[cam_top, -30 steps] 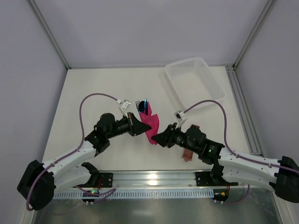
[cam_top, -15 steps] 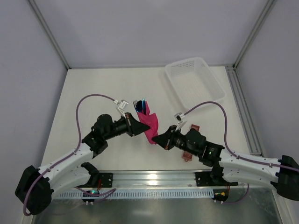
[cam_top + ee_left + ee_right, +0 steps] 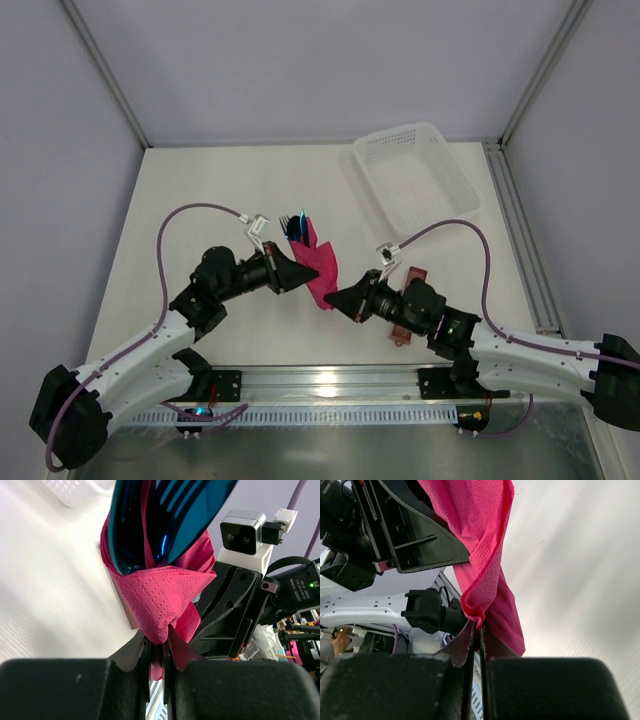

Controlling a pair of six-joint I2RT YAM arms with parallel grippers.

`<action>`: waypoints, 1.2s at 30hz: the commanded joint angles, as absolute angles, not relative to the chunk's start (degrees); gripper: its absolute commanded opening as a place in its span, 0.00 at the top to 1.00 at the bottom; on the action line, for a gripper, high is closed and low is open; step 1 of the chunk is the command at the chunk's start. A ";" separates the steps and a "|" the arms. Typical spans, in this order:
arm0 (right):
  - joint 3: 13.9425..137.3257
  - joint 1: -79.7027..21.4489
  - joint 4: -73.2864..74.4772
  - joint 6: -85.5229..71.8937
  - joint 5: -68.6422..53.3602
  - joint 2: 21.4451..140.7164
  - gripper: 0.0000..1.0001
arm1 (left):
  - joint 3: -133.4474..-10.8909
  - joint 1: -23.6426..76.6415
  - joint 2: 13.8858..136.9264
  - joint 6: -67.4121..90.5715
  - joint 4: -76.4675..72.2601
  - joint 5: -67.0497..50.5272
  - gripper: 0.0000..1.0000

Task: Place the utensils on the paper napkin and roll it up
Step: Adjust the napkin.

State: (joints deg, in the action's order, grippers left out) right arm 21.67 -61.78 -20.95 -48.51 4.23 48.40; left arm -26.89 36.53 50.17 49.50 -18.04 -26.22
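Note:
The magenta paper napkin (image 3: 318, 266) is folded around the blue utensils (image 3: 296, 224), whose fork tines stick out at its far end. My left gripper (image 3: 300, 271) is shut on the napkin's left edge; the left wrist view shows the pink fold (image 3: 160, 597) pinched between the jaws, with the blue fork and spoon (image 3: 165, 517) above. My right gripper (image 3: 335, 299) is shut on the napkin's near corner; the right wrist view shows the pink paper (image 3: 482, 580) pinched at the jaw tips. The bundle is held between both grippers, well above the table.
A white mesh basket (image 3: 417, 172) stands at the back right. A reddish-brown oblong sleeve (image 3: 405, 325) lies under my right arm. The table (image 3: 200, 200) is bounded by grey walls, with a metal rail along the near edge.
Both grippers and the napkin bundle have risen slightly. The left grip has not changed; the right gripper has closed on the napkin.

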 commanded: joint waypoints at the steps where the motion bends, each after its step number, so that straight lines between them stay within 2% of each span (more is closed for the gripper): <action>1: 18.47 -61.79 -23.72 -47.64 3.61 47.72 0.96 | -28.74 35.07 48.69 49.57 -21.36 -26.01 1.00; 14: 12.75 -61.79 -35.86 -45.70 0.79 46.23 0.96 | -29.09 34.54 47.99 51.59 -23.03 -30.06 1.00; 15: 12.83 -61.79 -35.51 -45.62 0.70 46.14 0.92 | -29.27 34.54 48.16 51.42 -22.59 -30.32 1.00; 16: 13.44 -61.79 -34.72 -45.53 0.79 45.36 0.80 | -29.35 34.54 48.16 51.42 -22.41 -30.67 1.00; 19: 14.85 -61.79 -28.85 -44.65 2.11 42.12 0.58 | -29.09 34.54 48.08 51.50 -22.41 -31.29 1.00; 23: 17.66 -61.79 -22.26 -42.81 3.77 39.21 0.43 | -29.00 34.54 47.90 51.15 -21.71 -31.90 1.00; 26: 19.24 -61.79 -20.92 -41.58 4.22 38.58 0.33 | -29.27 34.54 47.81 50.36 -20.92 -32.86 1.00; 31: 24.07 -61.70 -20.30 -39.55 3.87 44.29 0.21 | -29.09 34.54 47.55 50.71 -21.18 -34.01 1.00; 36: 27.42 -61.35 -19.42 -37.62 3.26 48.95 0.22 | -29.00 34.54 47.02 51.94 -22.50 -35.51 1.00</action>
